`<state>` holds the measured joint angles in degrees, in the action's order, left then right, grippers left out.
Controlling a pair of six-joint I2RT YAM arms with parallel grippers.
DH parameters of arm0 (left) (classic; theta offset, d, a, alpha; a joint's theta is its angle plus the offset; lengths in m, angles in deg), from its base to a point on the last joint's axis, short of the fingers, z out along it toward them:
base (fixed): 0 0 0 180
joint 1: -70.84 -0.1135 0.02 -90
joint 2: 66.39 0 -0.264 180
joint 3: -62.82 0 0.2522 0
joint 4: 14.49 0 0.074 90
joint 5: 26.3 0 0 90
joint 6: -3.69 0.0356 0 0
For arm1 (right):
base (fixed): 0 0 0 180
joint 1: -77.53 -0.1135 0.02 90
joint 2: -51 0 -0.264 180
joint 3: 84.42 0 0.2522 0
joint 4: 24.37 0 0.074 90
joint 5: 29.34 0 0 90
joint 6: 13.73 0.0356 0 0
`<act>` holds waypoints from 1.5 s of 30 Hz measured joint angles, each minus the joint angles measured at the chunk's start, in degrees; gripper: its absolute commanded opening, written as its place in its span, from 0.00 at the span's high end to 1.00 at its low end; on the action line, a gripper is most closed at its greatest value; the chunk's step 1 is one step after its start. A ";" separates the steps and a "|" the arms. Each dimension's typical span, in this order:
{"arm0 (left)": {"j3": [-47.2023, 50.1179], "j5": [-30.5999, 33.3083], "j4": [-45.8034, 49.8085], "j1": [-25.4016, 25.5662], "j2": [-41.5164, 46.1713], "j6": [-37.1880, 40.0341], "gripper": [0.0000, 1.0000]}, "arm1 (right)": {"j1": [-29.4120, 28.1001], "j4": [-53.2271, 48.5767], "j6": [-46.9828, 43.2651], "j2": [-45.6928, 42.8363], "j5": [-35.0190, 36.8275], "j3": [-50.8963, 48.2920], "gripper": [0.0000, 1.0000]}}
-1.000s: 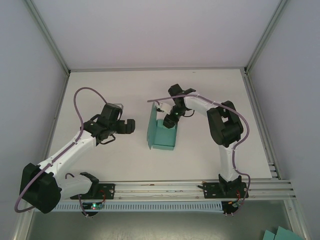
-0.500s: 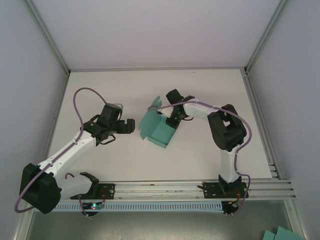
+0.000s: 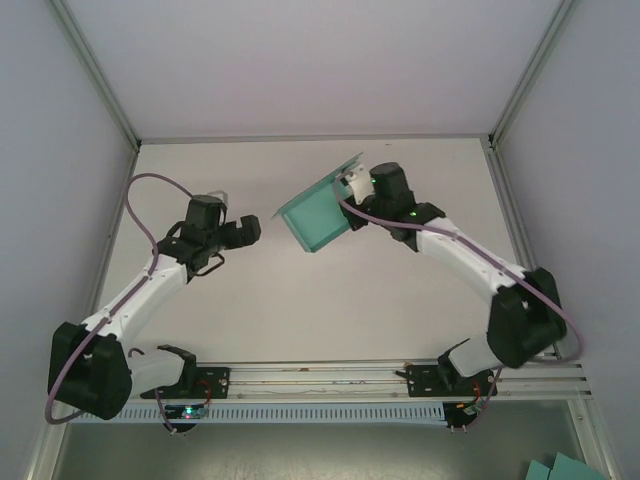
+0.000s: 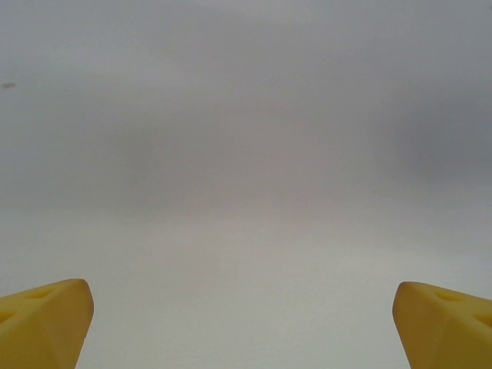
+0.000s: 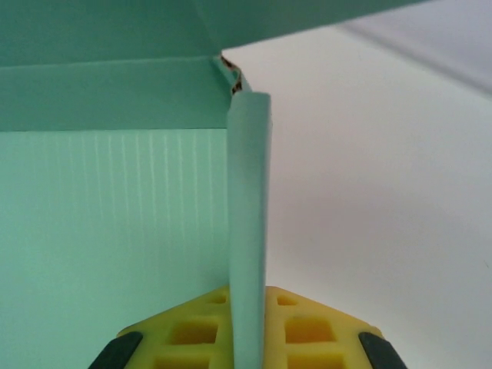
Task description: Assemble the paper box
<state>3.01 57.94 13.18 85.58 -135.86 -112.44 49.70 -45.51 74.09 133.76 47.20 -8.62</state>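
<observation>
Paper box [image 3: 312, 222] wall pinched by right end effector [image 5: 247, 332].

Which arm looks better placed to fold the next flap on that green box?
Probably left: the left claw is open and free beside the paper box, while the right claw is shut on one wall, holding it tilted.

The paper box [image 3: 315, 220] is teal-green all over, and in the right wrist view its card shows faint pale vertical stripes. The right gripper [image 5: 250, 338] has yellow fingers [image 5: 300, 327] with black patches at the outer corners. The left gripper [image 4: 246, 323] has plain yellow fingers [image 4: 42, 319]. The 2 arms [image 3: 140, 295] are white with black joints, each with a mauve cable [image 3: 150, 190]. The table [image 3: 300, 300] is white, the walls [image 3: 300, 60] pale lilac-grey, the rail [image 3: 320, 372] silver.
</observation>
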 measured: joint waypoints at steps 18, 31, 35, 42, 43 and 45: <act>-3.89 -41.83 -36.20 1.81 -20.72 -3.06 0.00 | -5.73 10.47 14.27 1.01 -6.25 -3.28 0.98; -8.66 -33.22 -23.23 0.50 -20.81 1.79 0.00 | -17.18 0.37 8.07 11.13 29.83 8.74 0.93; -8.66 -30.01 -19.69 0.50 -20.83 2.38 0.00 | -18.34 -0.37 3.78 13.51 34.25 10.01 0.93; -8.66 -30.40 -17.53 0.70 -20.79 4.92 0.00 | -15.41 0.17 0.37 11.56 27.28 8.13 1.00; -8.66 -30.64 -17.73 0.74 -20.72 5.03 0.00 | -14.49 -0.09 2.08 11.41 24.90 8.13 1.00; -8.74 -31.41 -18.34 1.03 -20.55 5.29 0.00 | -12.41 -0.04 6.19 11.23 20.39 7.87 1.00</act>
<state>-5.73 26.54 -5.16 86.61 -156.41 -107.15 37.28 -45.55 80.28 144.99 67.59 -0.75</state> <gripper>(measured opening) 0.996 0.092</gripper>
